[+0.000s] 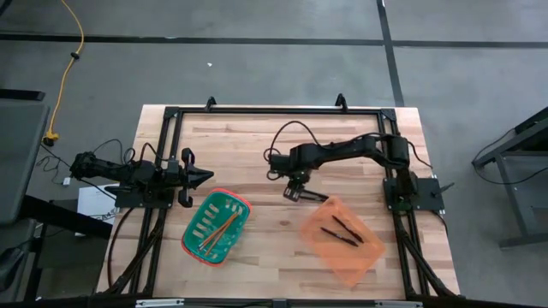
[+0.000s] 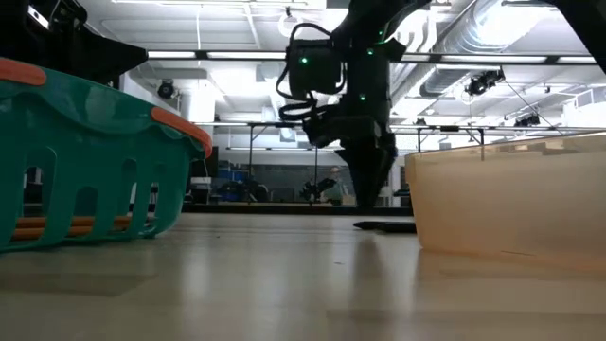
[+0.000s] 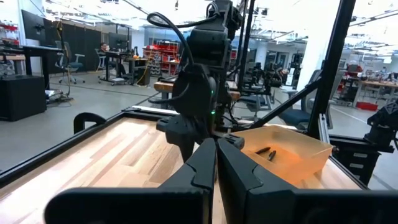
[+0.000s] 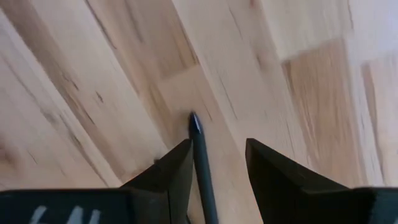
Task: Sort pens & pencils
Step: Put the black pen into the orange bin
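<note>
Nearest the right wrist camera, a thin dark pen (image 4: 200, 158) lies flat on the pale wooden table (image 4: 93, 74), between the two dark fingers (image 4: 168, 174) of the right gripper (image 4: 214, 165), which stand narrowly apart around it and not yet closed. From above, that gripper (image 1: 294, 190) hangs mid-table, just beside the near corner of the translucent orange plastic tray (image 1: 364, 261).

The pen looks light, stiff and smooth, likely to roll or skid on the wood; a pinch across its barrel near the middle should hold it level.

The tray holds two dark pens (image 1: 340, 228). The teal plastic basket with an orange rim (image 1: 195, 219) holds the orange-yellow pencils (image 1: 221, 229); two, I think, though they overlap from above.

The left gripper (image 1: 199, 177) waits at the table's left edge, its fingers pressed together.
</note>
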Controlling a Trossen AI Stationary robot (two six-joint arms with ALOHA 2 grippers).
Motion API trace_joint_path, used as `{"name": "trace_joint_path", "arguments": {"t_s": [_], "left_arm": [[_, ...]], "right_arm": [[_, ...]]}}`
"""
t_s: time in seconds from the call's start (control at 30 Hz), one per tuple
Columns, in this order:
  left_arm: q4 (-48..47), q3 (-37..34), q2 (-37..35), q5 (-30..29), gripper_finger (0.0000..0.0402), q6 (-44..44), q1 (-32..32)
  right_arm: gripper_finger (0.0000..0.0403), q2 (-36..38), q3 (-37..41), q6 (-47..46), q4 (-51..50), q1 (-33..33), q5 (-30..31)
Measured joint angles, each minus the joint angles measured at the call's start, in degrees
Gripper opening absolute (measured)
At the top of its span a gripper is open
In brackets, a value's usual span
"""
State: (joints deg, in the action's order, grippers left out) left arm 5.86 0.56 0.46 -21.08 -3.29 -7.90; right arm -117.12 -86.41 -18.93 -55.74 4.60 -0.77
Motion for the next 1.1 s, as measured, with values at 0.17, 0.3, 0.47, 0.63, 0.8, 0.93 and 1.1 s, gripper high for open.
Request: {"name": "trace_joint_path", "arguments": {"t_s": [0.17, 0.3, 0.47, 0.63, 0.8, 0.93, 1.1], "left_arm": [[0.0, 0.0, 0.0, 0.0, 0.0006, 0.0, 0.0], [0.0, 0.0, 0.0, 0.0, 0.0005, 0.0, 0.0], [0.0, 0.0, 0.0, 0.0, 0.0005, 0.0, 0.0], [0.0, 0.0, 0.0, 0.0, 0.0005, 0.0, 0.0], [0.0, 0.0, 0.0, 0.0, 0.0005, 0.0, 0.0], [0.0, 0.0, 0.0, 0.0, 0.0005, 0.0, 0.0], [0.0, 0.0, 0.0, 0.0, 0.0005, 0.0, 0.0]], "right_arm": [[0.0138, -0.2, 0.8, 1.4, 3.0, 0.0, -0.7], [0.0138, -0.3, 3.5, 2.5, 5.3, 0.0, -1.2], [0.0138, -0.3, 6.0, 2.5, 7.9, -0.1, -1.1], [0.0138, 0.2, 8.4, 2.5, 9.4, -0.1, -1.0], [0.0118, 0.1, 9.5, 2.8, 10.2, -0.1, -0.9], [0.0066, 0.1, 9.4, 3.0, 9.9, -0.1, 0.1], [0.0009, 0.0, 9.4, 2.9, 9.7, 0.2, 0.6]]}}
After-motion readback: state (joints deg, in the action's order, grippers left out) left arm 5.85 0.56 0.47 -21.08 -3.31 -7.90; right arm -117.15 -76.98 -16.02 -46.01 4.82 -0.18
